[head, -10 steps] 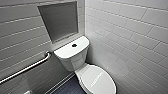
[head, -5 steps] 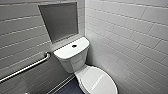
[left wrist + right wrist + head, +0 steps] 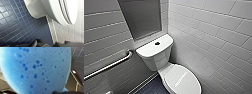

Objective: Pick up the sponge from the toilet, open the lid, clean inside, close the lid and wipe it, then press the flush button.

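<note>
The toilet has its lid closed, at 5 o'clock from the flush button. The sponge is close before the right wrist; whether the claws are open, I cannot tell.

Head view: illumination is even and diffuse, with no hard shadows. The right-hand wall tiles read bright; the left wall reads greyer, in shade. The glossy toilet carries a streaked highlight on its lid, and the grab bar shows a thin specular line. Tile joints tilt and bow toward the edges, a wide-angle effect. Left wrist view: the toilet washes out to plain white; the dark floor tiles show a pale sheen. Right wrist view: the sponge is evenly lit, paler along one edge.
</note>
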